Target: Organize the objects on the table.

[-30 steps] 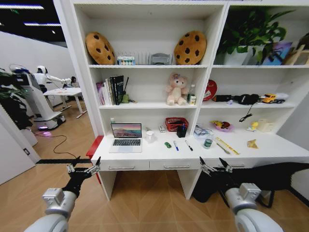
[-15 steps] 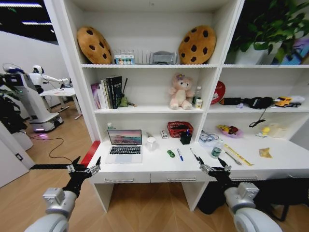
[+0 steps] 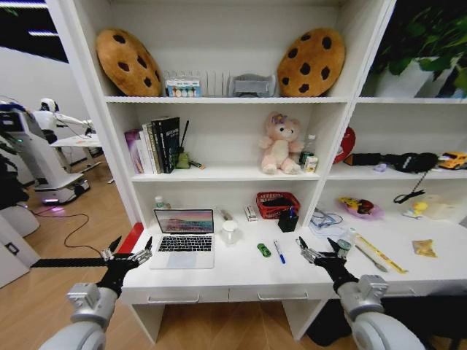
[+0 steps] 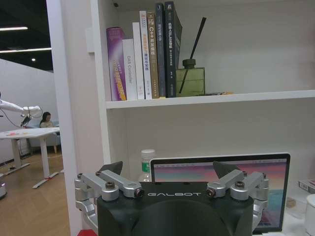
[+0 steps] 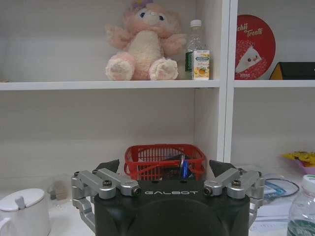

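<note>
The thin silver laptop (image 3: pixel 182 241) stands open at the left of the white table (image 3: pixel 241 275). In the middle of the table lie a tiny green item (image 3: pixel 263 250) and a blue pen (image 3: pixel 279 251). A small green-labelled bottle (image 3: pixel 344 246) stands further right, partly behind my right gripper (image 3: pixel 317 250). That gripper hangs open over the table's front edge with nothing in it. My left gripper (image 3: pixel 130 250) is open too, just off the table's left front corner. The left wrist view looks over the left gripper (image 4: pixel 170 169) at the laptop (image 4: pixel 221 189). The right gripper (image 5: pixel 165 167) faces the shelf unit.
A white lidded cup (image 3: pixel 230 232), a red basket (image 3: pixel 276 204) and a black pen holder (image 3: pixel 288 220) stand at the back of the table. A yellow ruler (image 3: pixel 379 253) lies at the right. Shelves above hold books (image 3: pixel 155 144) and a pink plush bear (image 3: pixel 281 143). Another robot (image 3: pixel 29 157) stands far left.
The whole picture has grown and shifted, so the camera has come closer to the table. Both grippers keep their place in the picture and stay open.
</note>
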Tool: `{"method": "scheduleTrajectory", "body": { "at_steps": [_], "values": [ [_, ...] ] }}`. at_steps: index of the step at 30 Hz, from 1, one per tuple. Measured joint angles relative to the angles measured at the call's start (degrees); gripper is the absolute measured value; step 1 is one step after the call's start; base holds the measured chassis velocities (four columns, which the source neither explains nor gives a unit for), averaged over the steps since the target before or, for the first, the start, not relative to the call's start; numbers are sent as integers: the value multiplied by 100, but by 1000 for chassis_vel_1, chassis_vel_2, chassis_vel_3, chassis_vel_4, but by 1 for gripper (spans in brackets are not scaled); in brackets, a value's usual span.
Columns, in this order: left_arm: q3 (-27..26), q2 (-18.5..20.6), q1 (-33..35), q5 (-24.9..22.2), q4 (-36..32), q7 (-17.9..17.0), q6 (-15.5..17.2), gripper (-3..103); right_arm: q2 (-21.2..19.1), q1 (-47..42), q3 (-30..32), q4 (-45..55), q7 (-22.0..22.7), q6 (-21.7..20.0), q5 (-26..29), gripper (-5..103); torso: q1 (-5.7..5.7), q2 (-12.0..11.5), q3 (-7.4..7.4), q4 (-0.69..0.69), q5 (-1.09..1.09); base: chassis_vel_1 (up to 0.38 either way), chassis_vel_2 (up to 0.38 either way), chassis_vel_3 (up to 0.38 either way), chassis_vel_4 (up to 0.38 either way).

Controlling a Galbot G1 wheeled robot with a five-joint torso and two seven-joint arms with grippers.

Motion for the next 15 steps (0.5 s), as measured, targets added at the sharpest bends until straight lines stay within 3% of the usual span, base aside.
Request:
{"method": "scheduleTrajectory", "body": {
  "at_steps": [3,6,14,15],
  "values": [
    [0,-19,4,21,22,1,-25,103,1,-1,-12,-25,-50,69,-91,100,1,-1,1,1,0,-165,150,160,-160],
    [1,-21,-13,44,47,15,-65,97,4,-3,-22,-30,-70,117,-163,100,6,-2,1,1,-2,-113,126,119,-108],
    [46,119,-99,51,111,96,-91,66,22,-31,-31,-46,-51,147,-242,100,-3,1,-1,1,-1,-17,17,7,-13],
    [46,119,-99,51,111,96,-91,66,22,-31,-31,-46,-51,147,-242,100,-3,1,-1,1,-1,62,-50,-52,34]
  ]
}}
